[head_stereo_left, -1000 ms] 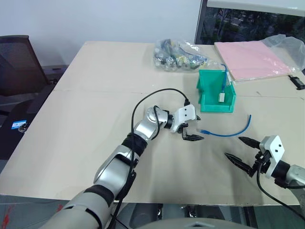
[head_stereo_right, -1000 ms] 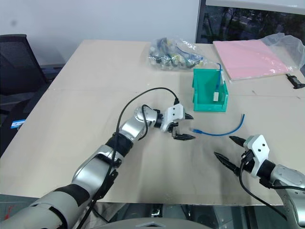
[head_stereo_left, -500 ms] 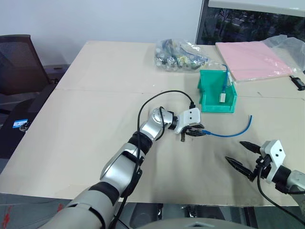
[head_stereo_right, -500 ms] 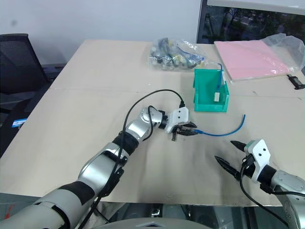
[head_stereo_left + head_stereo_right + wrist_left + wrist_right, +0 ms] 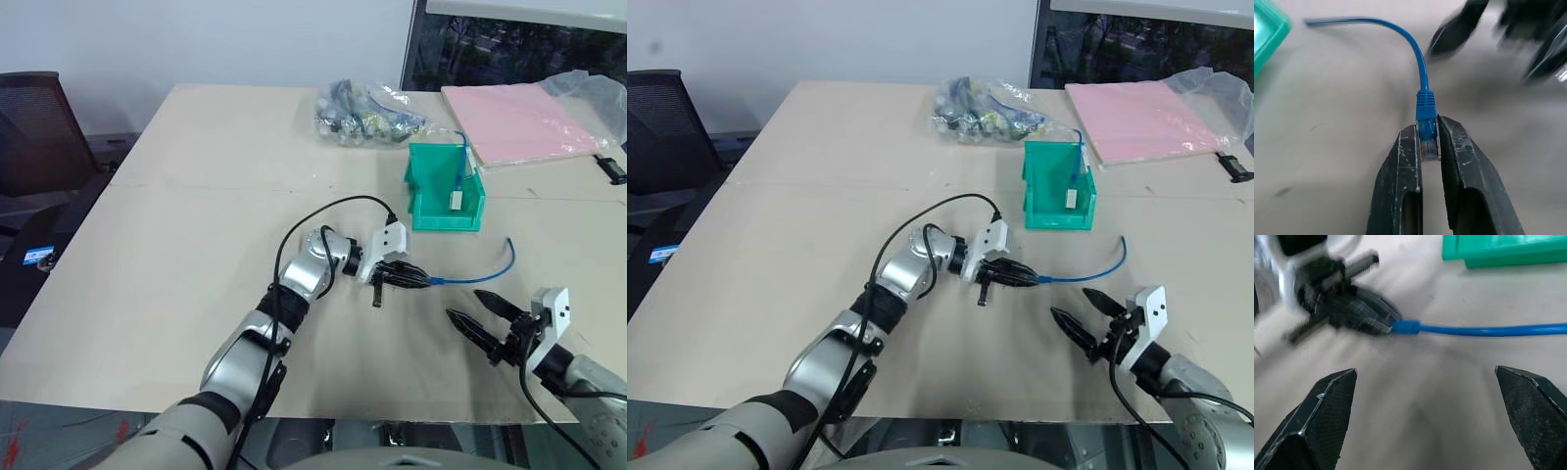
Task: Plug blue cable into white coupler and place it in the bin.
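One beige table (image 5: pixel 196 196), prob. office chair (image 5: pixel 34 122) alongside.

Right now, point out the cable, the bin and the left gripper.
cable (image 5: pixel 487 276), left eye view, mid-length of the blue cord.
bin (image 5: pixel 426 213), left eye view, green front wall.
left gripper (image 5: pixel 1428 147), left wrist view, between fingertips clamping the plug.

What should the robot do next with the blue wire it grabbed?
Probably move the blue cable toward the open right gripper. The left gripper is shut on its plug end, while the rest hangs just above the table beside the bin.
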Robot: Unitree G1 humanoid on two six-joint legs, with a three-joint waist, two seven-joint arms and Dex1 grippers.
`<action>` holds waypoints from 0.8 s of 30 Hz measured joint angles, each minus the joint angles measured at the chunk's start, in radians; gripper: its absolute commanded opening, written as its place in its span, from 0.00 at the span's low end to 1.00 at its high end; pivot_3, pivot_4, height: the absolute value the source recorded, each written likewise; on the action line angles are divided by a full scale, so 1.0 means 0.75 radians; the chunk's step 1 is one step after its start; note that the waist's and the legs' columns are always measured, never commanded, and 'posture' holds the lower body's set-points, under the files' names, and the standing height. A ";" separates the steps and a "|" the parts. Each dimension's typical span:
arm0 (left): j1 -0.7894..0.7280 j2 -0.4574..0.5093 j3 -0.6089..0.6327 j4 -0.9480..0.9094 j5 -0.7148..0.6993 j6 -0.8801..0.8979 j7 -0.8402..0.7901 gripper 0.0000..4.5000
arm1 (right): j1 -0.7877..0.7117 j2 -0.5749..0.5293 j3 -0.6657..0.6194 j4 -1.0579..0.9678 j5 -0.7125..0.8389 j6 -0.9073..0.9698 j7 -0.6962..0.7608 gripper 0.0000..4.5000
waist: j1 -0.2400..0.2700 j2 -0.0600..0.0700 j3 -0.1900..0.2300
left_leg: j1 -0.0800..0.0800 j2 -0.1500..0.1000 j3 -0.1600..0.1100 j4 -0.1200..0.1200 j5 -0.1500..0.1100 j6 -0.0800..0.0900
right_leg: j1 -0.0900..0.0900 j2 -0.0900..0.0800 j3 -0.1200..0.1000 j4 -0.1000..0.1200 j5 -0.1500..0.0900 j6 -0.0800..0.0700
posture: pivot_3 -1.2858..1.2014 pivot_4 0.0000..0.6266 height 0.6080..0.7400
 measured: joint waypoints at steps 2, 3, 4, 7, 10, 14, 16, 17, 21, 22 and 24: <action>0.027 0.010 0.028 -0.132 -0.106 0.182 -0.017 0.01 | -0.025 0.011 -0.006 0.003 0.128 0.060 0.010 1.00 | 0.000 0.000 0.000 | 0.000 0.000 0.000 0.000 0.000 0.000 | 0.000 0.000 0.000 0.000 0.000 0.000 | 0.52 0.24 1.00; 0.036 0.017 0.042 -0.190 -0.154 0.261 -0.016 0.01 | -0.036 0.011 -0.014 0.001 0.193 0.087 0.020 1.00 | 0.001 0.000 0.000 | 0.000 0.000 -0.001 0.000 0.000 0.000 | 0.000 0.000 0.000 0.000 0.000 0.000 | 0.52 0.24 1.00; 0.040 0.022 0.060 -0.230 -0.188 0.318 -0.013 0.01 | -0.045 0.010 -0.024 -0.002 0.239 0.105 0.024 1.00 | 0.001 0.000 0.000 | 0.001 0.000 -0.001 0.000 0.000 0.000 | 0.000 0.000 -0.001 0.000 0.000 0.000 | 0.52 0.24 1.00; 0.045 0.029 0.104 -0.295 -0.275 0.459 0.012 0.01 | -0.051 -0.016 -0.029 -0.034 0.360 0.165 0.042 1.00 | 0.001 0.000 0.000 | 0.000 0.000 -0.001 0.000 0.000 0.000 | 0.000 0.000 -0.001 0.000 0.000 0.000 | 0.52 0.24 1.00; 0.047 0.038 0.134 -0.333 -0.345 0.565 0.025 0.01 | -0.058 -0.035 -0.029 -0.047 0.439 0.200 0.058 1.00 | 0.001 0.000 0.000 | 0.000 0.000 -0.001 0.000 0.000 0.000 | 0.000 0.000 -0.001 0.000 0.000 0.000 | 0.52 0.24 1.00; 0.056 0.046 0.134 -0.337 -0.376 0.598 0.033 0.01 | -0.121 -0.038 -0.029 -0.051 0.513 0.220 0.051 1.00 | 0.001 0.000 0.000 | 0.000 0.000 -0.001 0.000 0.000 0.000 | 0.000 0.001 -0.001 0.000 0.000 0.000 | 0.52 0.24 1.00; 0.065 0.047 0.133 -0.337 -0.390 0.612 0.034 0.01 | -0.147 -0.037 -0.029 -0.056 0.542 0.226 0.042 1.00 | 0.001 0.000 0.000 | 0.000 0.000 -0.001 0.000 0.000 0.000 | 0.000 0.001 -0.001 0.000 0.000 0.000 | 0.52 0.24 1.00; 0.066 0.047 0.133 -0.337 -0.394 0.618 0.034 0.01 | -0.154 -0.037 -0.029 -0.062 0.548 0.226 0.034 1.00 | 0.001 0.000 0.000 | 0.000 0.000 -0.001 0.000 0.000 0.000 | 0.000 0.001 -0.001 0.000 0.000 0.000 | 0.52 0.24 1.00; 0.067 0.051 0.133 -0.340 -0.423 0.640 0.040 0.01 | -0.167 -0.033 -0.029 -0.075 0.569 0.225 0.021 0.81 | 0.002 0.000 0.000 | 0.000 0.000 -0.001 0.000 0.000 0.000 | 0.000 0.001 -0.001 0.000 0.000 0.000 | 0.52 0.24 1.00; 0.067 0.050 0.134 -0.340 -0.427 0.641 0.044 0.01 | -0.161 -0.033 -0.029 -0.075 0.569 0.225 0.021 0.68 | 0.002 0.000 0.000 | 0.000 -0.001 0.000 0.000 0.000 0.000 | 0.000 0.001 0.000 0.000 0.000 0.000 | 0.52 0.24 1.00; 0.066 0.050 0.134 -0.340 -0.433 0.643 0.046 0.01 | -0.149 -0.032 -0.029 -0.075 0.567 0.224 0.022 0.52 | 0.001 0.000 0.000 | 0.000 -0.001 0.000 0.000 0.000 0.000 | 0.000 0.001 0.000 0.000 0.000 0.000 | 0.52 0.24 1.00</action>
